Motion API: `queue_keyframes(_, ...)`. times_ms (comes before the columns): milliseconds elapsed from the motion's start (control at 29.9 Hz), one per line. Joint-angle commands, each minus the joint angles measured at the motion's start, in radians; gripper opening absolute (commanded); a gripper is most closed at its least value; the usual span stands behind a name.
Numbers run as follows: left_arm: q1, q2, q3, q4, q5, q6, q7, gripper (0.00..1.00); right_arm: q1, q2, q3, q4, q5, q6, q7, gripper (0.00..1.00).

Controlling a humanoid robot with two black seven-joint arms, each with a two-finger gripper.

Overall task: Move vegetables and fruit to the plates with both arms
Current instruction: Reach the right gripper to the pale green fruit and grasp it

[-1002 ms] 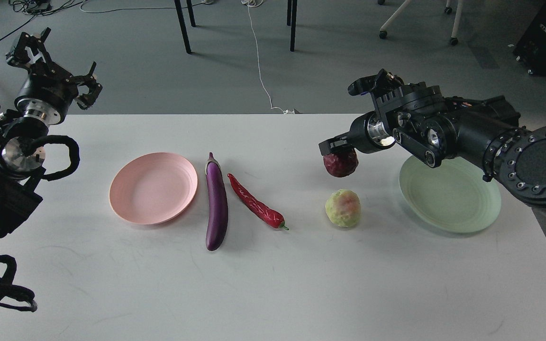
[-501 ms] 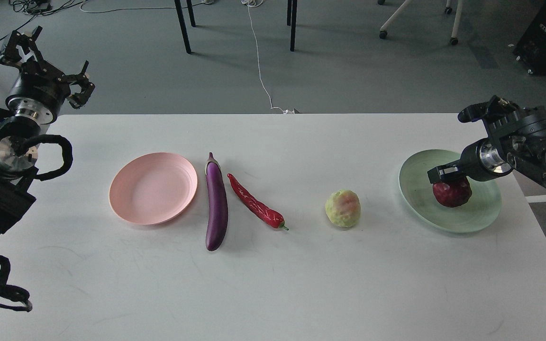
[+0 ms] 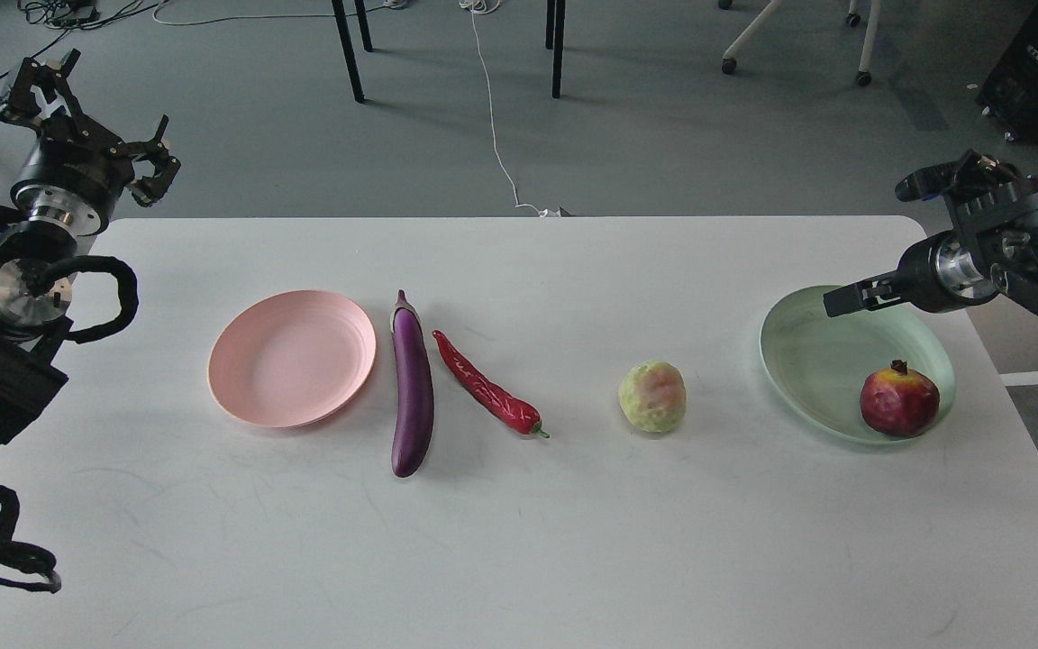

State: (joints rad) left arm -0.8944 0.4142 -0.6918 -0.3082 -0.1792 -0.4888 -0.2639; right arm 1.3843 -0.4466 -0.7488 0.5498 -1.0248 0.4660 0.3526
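Note:
The dark red pomegranate [image 3: 899, 399] sits on the near right part of the mint green plate [image 3: 807, 361]. My right gripper [image 3: 854, 297] hovers over the plate's far edge, open and empty, apart from the pomegranate. The yellow-green fruit [image 3: 652, 396] lies on the table left of that plate. The purple eggplant [image 3: 412, 388] and the red chili [image 3: 486, 386] lie side by side right of the empty pink plate [image 3: 291, 357]. My left gripper [image 3: 91, 117] is raised off the table's far left corner, open and empty.
The white table [image 3: 519, 541] carries everything; its right edge runs just past the mint plate. Beyond the far edge are chair legs [image 3: 350, 50], a white cable [image 3: 494, 117] and grey floor.
My right gripper carried the pomegranate right to the mint plate, let it go and rose slightly. The pomegranate now rests on the plate. The left arm drew back a little to the left.

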Motion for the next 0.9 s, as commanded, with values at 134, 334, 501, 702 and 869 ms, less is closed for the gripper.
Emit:
queue_keyframes(134,0.0,0.002,0.0,0.0,0.0,0.0,-0.001,0.98,0.113,0.055,0.031,0.208,0.005,0.0,-0.003,0.96)
queue_keyframes(334,0.0,0.02,0.0,0.0,0.0,0.0,-0.001,0.98,0.124,0.19,0.036,0.259,0.012,-0.001,-0.001,0.95)
queue_keyframes(501,0.008,0.04,0.0,0.0,0.0,0.0,-0.001,0.98,0.121,0.305,0.034,0.249,0.012,-0.001,0.0,0.94)
queue_keyframes(702,0.028,0.051,0.0,0.0,0.001,0.0,-0.001,0.98,0.088,0.367,-0.015,0.246,0.003,0.003,-0.001,0.92)
queue_keyframes(869,0.031,0.066,0.0,0.0,0.001,0.0,-0.003,0.98,0.081,0.376,-0.112,0.234,-0.003,0.0,0.0,0.9)
